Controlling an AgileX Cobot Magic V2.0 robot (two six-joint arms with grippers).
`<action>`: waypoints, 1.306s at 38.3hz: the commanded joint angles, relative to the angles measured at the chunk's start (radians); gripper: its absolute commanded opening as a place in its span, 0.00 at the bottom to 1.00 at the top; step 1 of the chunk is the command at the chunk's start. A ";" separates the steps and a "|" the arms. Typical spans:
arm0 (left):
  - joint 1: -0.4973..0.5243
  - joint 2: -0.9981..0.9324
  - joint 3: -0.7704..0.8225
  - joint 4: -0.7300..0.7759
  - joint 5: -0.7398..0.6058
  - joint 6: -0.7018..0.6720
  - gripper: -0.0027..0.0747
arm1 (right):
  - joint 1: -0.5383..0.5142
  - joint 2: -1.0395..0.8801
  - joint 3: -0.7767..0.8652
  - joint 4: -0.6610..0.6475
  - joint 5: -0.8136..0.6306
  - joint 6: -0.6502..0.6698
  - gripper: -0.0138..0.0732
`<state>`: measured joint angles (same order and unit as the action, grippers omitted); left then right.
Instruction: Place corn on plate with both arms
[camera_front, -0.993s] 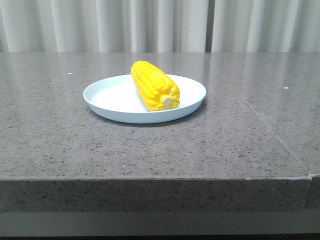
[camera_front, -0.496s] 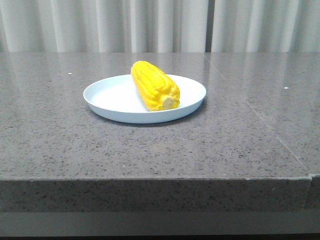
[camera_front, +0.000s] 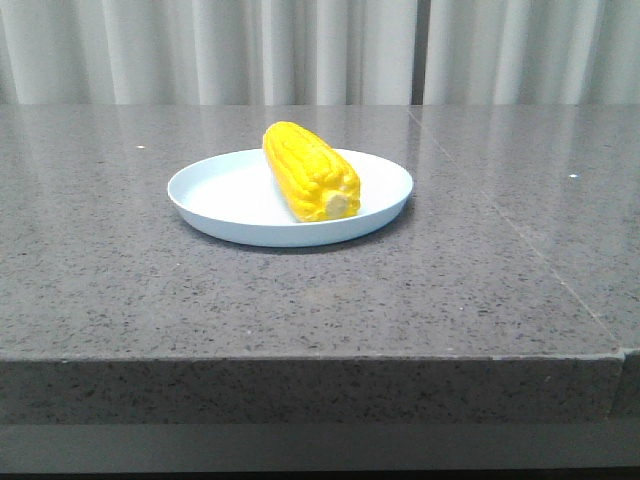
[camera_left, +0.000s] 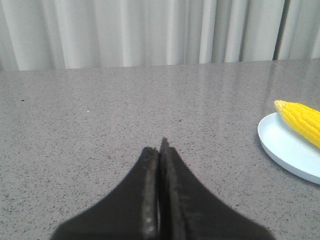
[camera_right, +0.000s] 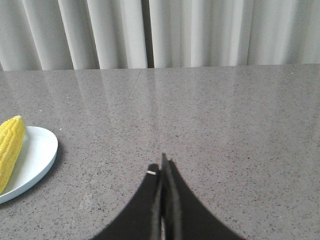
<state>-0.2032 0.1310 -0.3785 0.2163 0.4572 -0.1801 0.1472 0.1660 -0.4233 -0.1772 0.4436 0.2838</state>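
No visible change since the earlier pictures.

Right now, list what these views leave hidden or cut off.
- Front view: the far side of the corn and the plate patch beneath it, hidden by the corn; neither tool appears.
- Left wrist view: the frame edge cuts plate and corn; the left tool base too.
- Right wrist view: likewise; only the right tool fingers show.

left gripper (camera_left: 159, 150): matte black angular fingers tapering to a point, rough-textured inner edges
right gripper (camera_right: 164, 165): matte black tapered fingers, small pale fleck near one tip
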 joint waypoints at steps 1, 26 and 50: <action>0.000 0.010 -0.028 0.003 -0.081 -0.006 0.01 | -0.006 0.011 -0.025 -0.022 -0.089 -0.012 0.09; 0.031 -0.039 0.057 -0.045 -0.207 0.062 0.01 | -0.006 0.011 -0.025 -0.022 -0.089 -0.012 0.09; 0.229 -0.153 0.409 -0.228 -0.423 0.180 0.01 | -0.006 0.011 -0.025 -0.022 -0.089 -0.012 0.09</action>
<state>0.0233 -0.0055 0.0084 0.0000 0.1082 0.0000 0.1472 0.1660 -0.4233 -0.1778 0.4400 0.2821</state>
